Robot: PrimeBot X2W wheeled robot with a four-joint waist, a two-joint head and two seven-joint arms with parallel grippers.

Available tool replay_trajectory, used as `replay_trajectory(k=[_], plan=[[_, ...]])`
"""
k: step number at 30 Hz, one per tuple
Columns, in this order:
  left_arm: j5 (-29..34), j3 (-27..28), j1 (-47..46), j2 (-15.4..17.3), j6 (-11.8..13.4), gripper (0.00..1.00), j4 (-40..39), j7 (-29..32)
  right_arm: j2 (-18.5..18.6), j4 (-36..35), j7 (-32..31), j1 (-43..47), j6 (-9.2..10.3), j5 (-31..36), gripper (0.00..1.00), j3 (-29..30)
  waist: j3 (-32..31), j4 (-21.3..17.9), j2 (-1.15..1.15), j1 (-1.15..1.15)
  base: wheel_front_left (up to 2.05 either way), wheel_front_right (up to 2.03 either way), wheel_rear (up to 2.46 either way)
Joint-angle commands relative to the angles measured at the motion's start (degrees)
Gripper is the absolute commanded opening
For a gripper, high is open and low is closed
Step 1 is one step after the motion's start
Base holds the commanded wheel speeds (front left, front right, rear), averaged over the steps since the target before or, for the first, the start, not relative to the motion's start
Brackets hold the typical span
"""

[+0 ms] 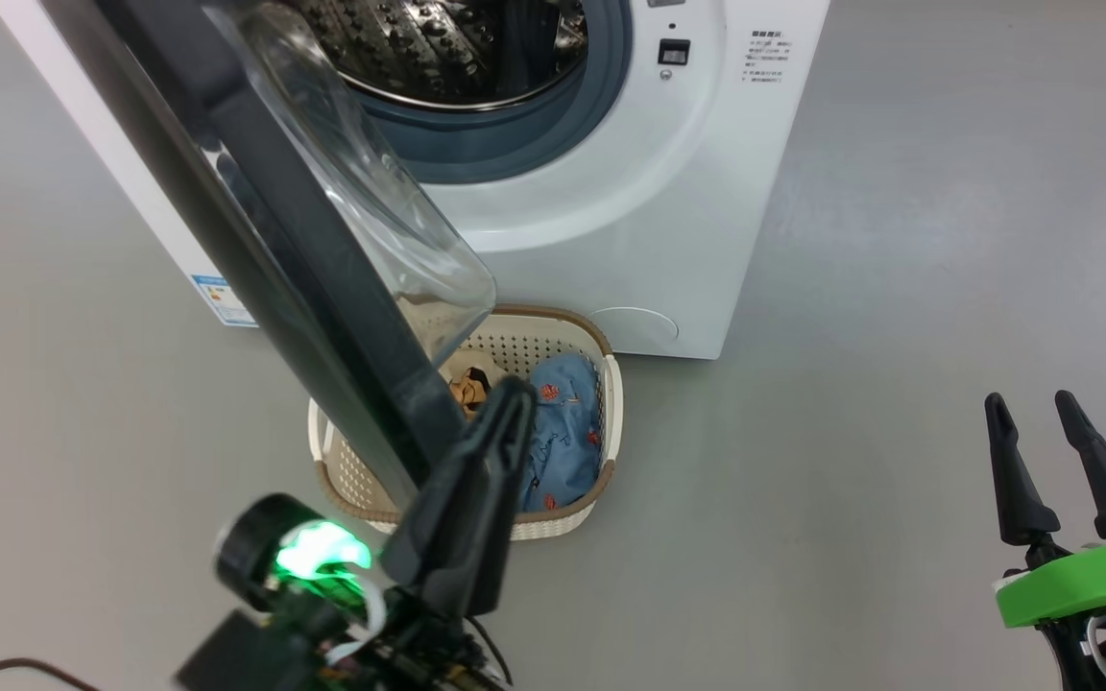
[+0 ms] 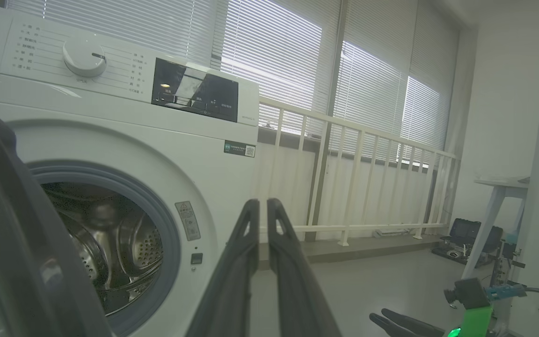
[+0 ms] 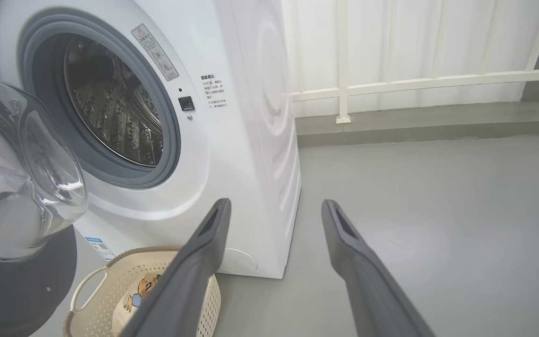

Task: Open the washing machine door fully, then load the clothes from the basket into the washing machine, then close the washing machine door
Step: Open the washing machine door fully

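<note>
The washing machine [image 1: 611,192] stands with its steel drum [image 1: 457,48] showing. The washing machine door [image 1: 255,221] is swung out towards me, black rim with its clear glass bowl [image 1: 371,221]. Under the door's outer edge the basket [image 1: 601,345] sits on the floor, with blue clothes [image 1: 563,432] and a cream printed piece [image 1: 471,384] in it. My left gripper [image 1: 507,398] is shut, nothing between its fingers, close beside the door's edge above the basket; contact cannot be told. My right gripper [image 1: 1030,403] stands open at the lower right, away from everything.
Grey floor [image 1: 899,336] spreads to the right of the machine. In the left wrist view a white railing [image 2: 353,178] and blinds stand behind the machine [image 2: 124,135], with a small table [image 2: 498,187] and cases at the far right.
</note>
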State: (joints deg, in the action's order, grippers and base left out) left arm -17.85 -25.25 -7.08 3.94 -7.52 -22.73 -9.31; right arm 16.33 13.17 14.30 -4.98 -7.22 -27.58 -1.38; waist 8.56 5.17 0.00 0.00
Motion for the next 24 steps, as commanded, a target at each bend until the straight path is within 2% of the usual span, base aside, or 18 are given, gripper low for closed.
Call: replay_trajectory(k=[1, 12, 24], plan=[[-1.26, 0.8, -0.94, -0.02, 0.03, 0.0, -0.01, 0.32, 0.95, -1.64, 0.7, -0.08, -0.26, 0.72, 1.0, -0.64, 0.09, -0.11, 0.0, 0.0, 0.0, 0.0, 0.0], [-6.82, -2.62, -4.84, -0.85, 1.11, 0.0, 17.06, -0.94, 0.6, -1.99, 0.7, -0.46, -0.26, 0.89, 1.0, -0.64, 0.77, -0.66, 0.0, 0.0, 0.0, 0.0, 0.0], [-9.14, -2.34, -7.45, -0.98, 3.4, 0.0, 26.72, -2.68, 0.57, -2.26, 0.7, -0.47, -0.26, 0.86, 1.0, -0.57, 1.02, -0.67, 0.0, 0.0, 0.0, 0.0, 0.0]])
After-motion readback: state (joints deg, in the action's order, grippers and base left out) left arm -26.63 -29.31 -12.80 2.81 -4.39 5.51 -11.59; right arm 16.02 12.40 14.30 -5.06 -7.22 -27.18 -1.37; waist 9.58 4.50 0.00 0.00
